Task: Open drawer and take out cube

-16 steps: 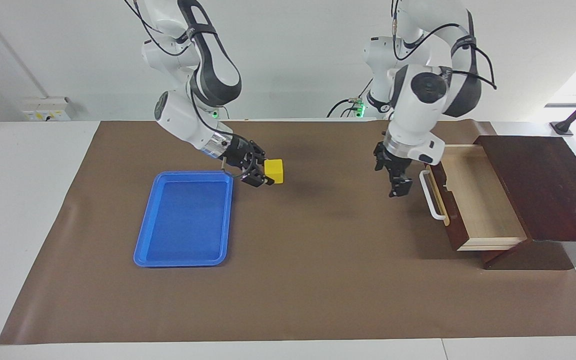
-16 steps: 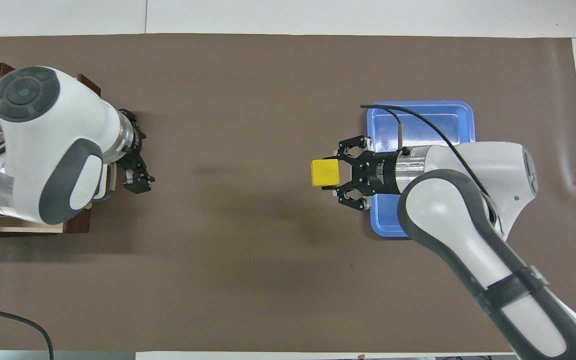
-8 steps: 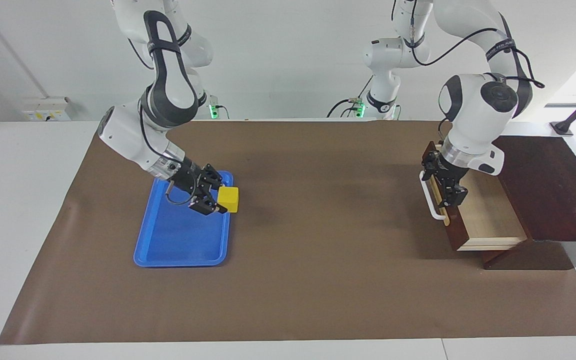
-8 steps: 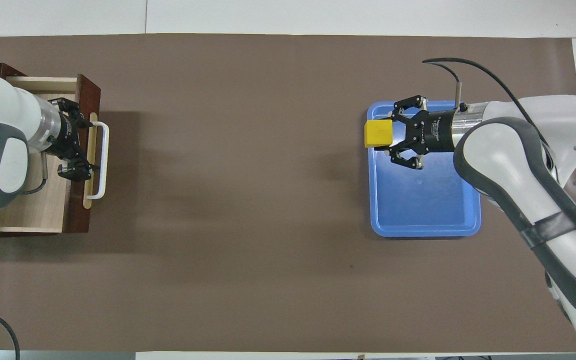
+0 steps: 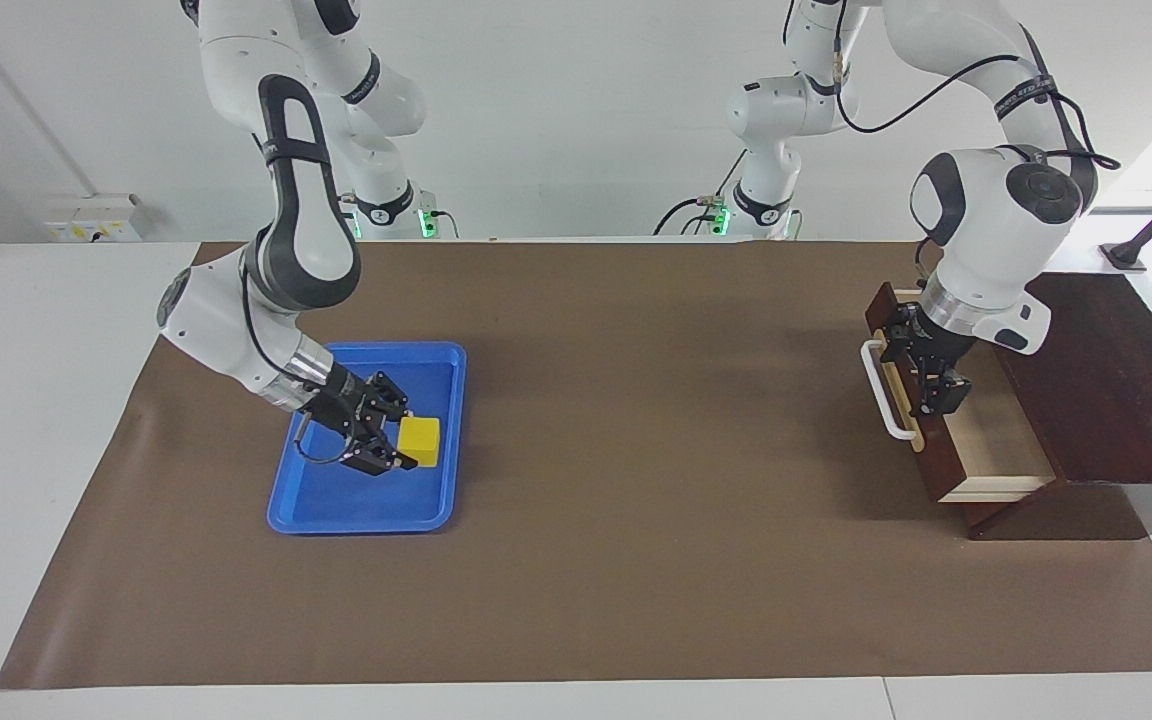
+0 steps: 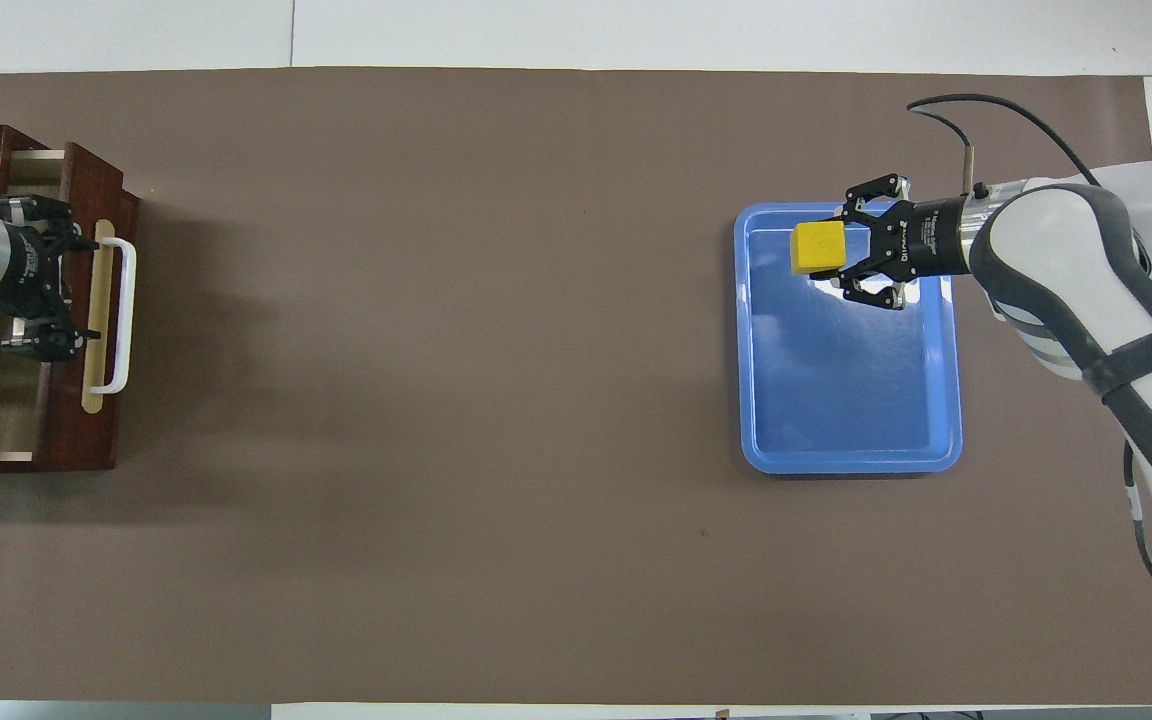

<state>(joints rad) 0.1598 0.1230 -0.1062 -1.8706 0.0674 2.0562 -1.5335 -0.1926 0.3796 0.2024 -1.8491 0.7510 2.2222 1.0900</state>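
Gripping the cube (image 5: 421,441) over the blue tray (image 5: 434,518), the right gripper (image 5: 399,448) points tableward; the left gripper (image 5: 936,385), fingers apart, hangs over the half-open drawer (image 5: 996,458), whose handle (image 5: 887,392) runs robot-to-far.

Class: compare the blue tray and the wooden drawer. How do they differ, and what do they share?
The blue tray is shallow plastic, lying flat on the mat; the drawer is deep dark wood, partly pulled out. The tray has the cube over it; the drawer's visible interior looks empty. Both are rectangular, open-topped containers.

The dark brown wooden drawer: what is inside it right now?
Only pale bare wood shows inside the dark brown wooden drawer, and the left gripper hangs over its front part. The part under the cabinet top is hidden. The small yellow cube is in the right gripper.
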